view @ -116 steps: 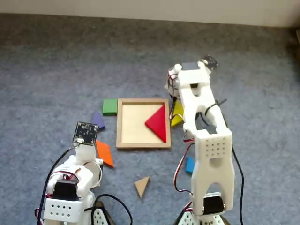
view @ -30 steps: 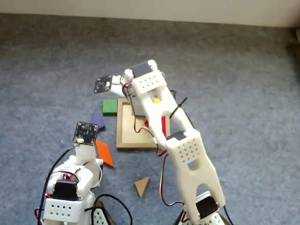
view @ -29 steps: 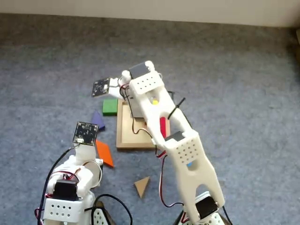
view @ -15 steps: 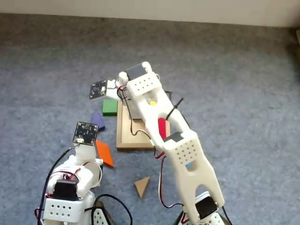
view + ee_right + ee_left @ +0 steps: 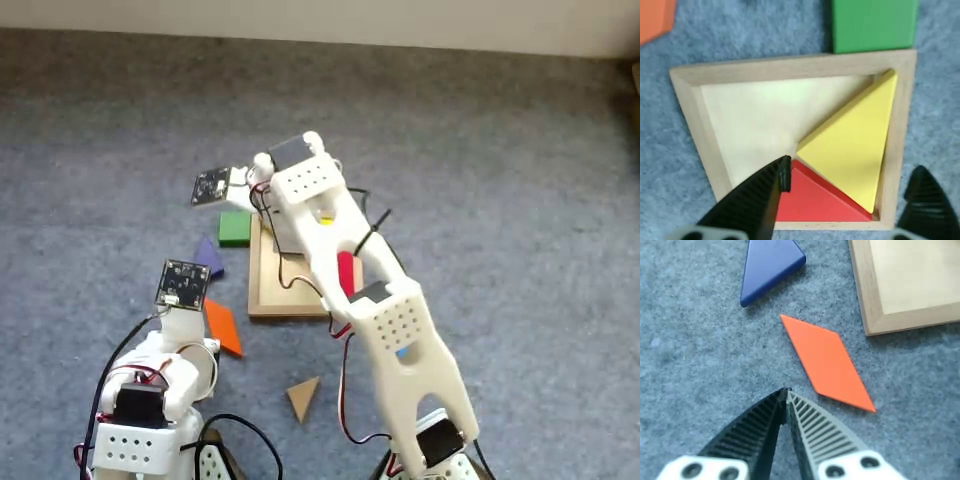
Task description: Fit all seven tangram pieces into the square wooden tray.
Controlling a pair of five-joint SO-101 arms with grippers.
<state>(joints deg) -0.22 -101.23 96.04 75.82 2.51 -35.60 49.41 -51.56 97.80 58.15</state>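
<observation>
Yellow triangle [image 5: 855,132], earlier outside the tray [image 5: 790,62], now lies inside against the red triangle [image 5: 815,200], beneath the right end effector [image 5: 852,172], wide open and empty; five pieces remain

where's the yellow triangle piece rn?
Right wrist view: the yellow triangle piece lies inside the square wooden tray, along one wall, edge to edge with the red triangle, one tip in the corner beside the green square piece.
</observation>
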